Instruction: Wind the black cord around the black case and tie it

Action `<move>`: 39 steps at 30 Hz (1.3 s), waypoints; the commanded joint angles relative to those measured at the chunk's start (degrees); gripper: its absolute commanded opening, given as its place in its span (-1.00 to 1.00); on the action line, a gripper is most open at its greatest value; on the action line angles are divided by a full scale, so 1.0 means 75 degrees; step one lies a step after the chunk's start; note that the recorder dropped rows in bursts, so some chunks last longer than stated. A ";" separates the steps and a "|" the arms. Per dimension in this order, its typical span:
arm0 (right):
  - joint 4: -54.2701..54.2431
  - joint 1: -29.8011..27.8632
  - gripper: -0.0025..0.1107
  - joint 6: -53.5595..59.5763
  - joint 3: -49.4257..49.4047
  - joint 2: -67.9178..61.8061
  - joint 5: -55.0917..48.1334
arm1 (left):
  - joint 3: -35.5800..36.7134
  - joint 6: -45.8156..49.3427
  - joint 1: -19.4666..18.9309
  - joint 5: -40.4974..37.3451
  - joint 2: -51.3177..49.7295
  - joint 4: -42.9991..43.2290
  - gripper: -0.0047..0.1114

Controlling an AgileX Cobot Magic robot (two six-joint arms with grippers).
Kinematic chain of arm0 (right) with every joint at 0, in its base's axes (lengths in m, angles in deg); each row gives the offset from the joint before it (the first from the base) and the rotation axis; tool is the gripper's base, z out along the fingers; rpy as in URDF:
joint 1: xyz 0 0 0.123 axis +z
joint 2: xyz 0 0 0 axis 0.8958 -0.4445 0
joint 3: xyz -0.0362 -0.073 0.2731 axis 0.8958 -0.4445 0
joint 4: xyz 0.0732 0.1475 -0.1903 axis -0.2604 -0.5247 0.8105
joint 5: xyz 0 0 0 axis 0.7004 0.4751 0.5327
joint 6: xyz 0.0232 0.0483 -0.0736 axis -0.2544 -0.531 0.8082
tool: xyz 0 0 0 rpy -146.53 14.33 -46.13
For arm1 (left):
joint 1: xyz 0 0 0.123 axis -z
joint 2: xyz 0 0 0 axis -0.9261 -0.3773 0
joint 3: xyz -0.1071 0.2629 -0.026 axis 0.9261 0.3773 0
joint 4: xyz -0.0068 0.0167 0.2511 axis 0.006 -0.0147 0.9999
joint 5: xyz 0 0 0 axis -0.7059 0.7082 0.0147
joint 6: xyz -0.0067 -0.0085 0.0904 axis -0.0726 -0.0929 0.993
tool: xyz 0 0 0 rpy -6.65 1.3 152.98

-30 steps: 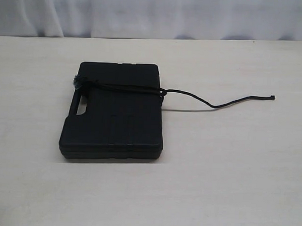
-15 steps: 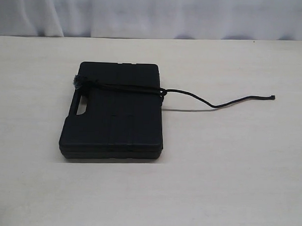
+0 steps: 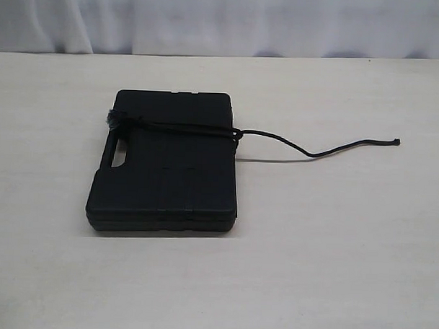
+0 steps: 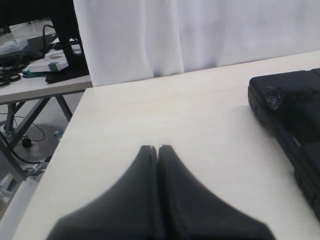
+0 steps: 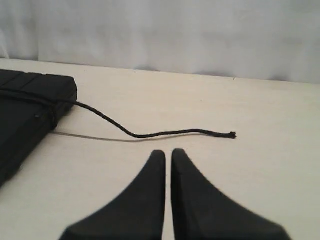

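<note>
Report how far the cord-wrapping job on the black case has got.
Looks done: the black cord crosses the black case on top, with a knot at its right edge and the frayed tuft at its left. The underside is hidden. In hand: nothing; the left gripper and right gripper are shut, empty, clear of the case. Left: little, perhaps; a loose tail lies on the table.

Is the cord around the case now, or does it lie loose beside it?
Around it: the cord crosses the case edge to edge, knotted at one side; only its tail lies loose. Underside hidden.
</note>
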 commanded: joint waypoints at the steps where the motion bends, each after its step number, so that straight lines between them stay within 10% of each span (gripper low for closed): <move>1: 0.0122 -0.0025 -0.89 0.0053 -0.0027 0.0032 -0.0286 | 0.0028 -0.0019 0.0017 -0.0021 0.0019 0.0011 -0.92; 39: 0.0015 -0.0025 -0.89 0.0053 -0.0027 0.0032 -0.0380 | 0.0028 -0.0019 0.0017 -0.0036 0.0019 0.0011 -0.92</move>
